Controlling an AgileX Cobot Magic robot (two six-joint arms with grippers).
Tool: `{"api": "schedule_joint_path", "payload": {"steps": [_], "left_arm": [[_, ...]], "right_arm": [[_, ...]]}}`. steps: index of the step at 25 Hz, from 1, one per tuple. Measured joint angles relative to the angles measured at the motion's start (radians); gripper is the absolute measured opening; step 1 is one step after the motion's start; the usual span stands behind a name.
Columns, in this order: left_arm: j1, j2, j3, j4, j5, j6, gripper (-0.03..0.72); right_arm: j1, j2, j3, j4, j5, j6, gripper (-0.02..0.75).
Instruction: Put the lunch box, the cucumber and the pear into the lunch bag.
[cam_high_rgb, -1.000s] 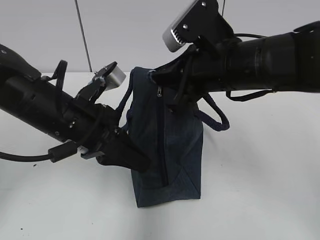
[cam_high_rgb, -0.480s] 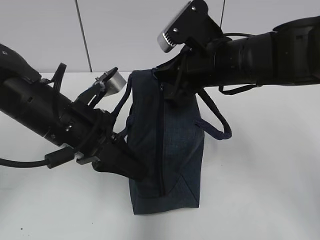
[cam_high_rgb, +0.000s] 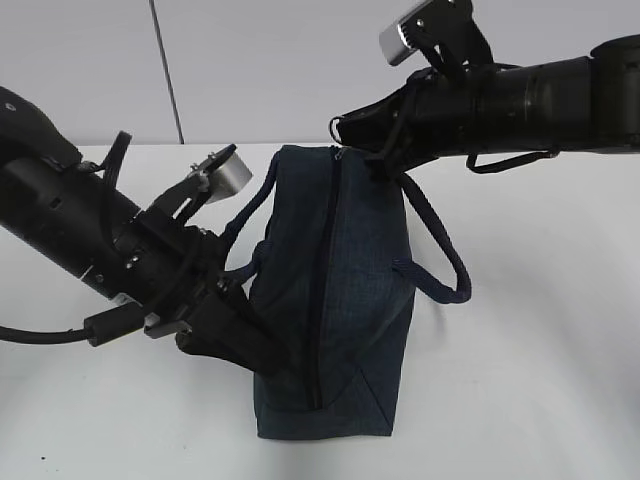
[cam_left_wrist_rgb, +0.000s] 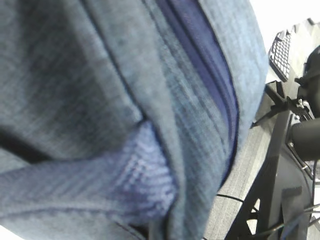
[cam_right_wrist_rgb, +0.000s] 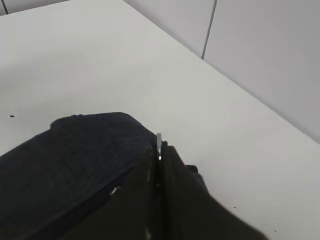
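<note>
The dark navy lunch bag (cam_high_rgb: 345, 290) lies on the white table, its zipper line (cam_high_rgb: 320, 300) running along the top from the near end to the far end. My right gripper (cam_high_rgb: 342, 130) is at the bag's far end, shut on the metal ring pull (cam_right_wrist_rgb: 159, 142); in the right wrist view its dark jaws (cam_right_wrist_rgb: 159, 150) press together around that ring. My left gripper (cam_high_rgb: 268, 362) is shut on the fabric at the bag's near left side. Blue fabric and a ribbed handle (cam_left_wrist_rgb: 135, 175) fill the left wrist view. The lunch box, cucumber and pear are out of view.
The bag's two rolled handles hang out to either side, one on the right (cam_high_rgb: 440, 250) and one on the left (cam_high_rgb: 245, 215). White table (cam_high_rgb: 540, 380) stretches around the bag, with a grey wall (cam_high_rgb: 250, 60) behind. A dark metal stand (cam_left_wrist_rgb: 280, 165) shows past the table edge.
My right gripper has moved to the right, toward the bag's far end, with the ring pull in it. The bag now lies longer and flatter. The left arm shifted slightly down.
</note>
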Motion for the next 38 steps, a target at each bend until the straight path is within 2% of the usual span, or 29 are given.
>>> {"api": "schedule_joint_path", "payload": {"steps": [10, 18, 28, 35, 38], "left_arm": [[0.0, -0.006, 0.0, 0.046, 0.028, -0.012, -0.01], [0.0, -0.006, 0.0, 0.055, 0.035, -0.016, -0.011], [0.0, -0.006, 0.0, 0.058, 0.037, -0.016, -0.011], [0.0, -0.006, 0.0, 0.055, 0.034, -0.02, 0.0], [0.0, -0.006, 0.0, 0.05, 0.035, -0.022, 0.048]], "right_arm": [[-0.049, 0.083, -0.071, -0.052, 0.085, 0.183, 0.006], [-0.114, 0.166, -0.201, -0.26, 0.252, 0.531, 0.006], [-0.159, 0.284, -0.375, -0.428, 0.45, 0.883, 0.006], [-0.163, 0.315, -0.401, -0.44, 0.494, 0.926, 0.006], [-0.165, 0.315, -0.401, -0.44, 0.495, 0.926, 0.006]]}}
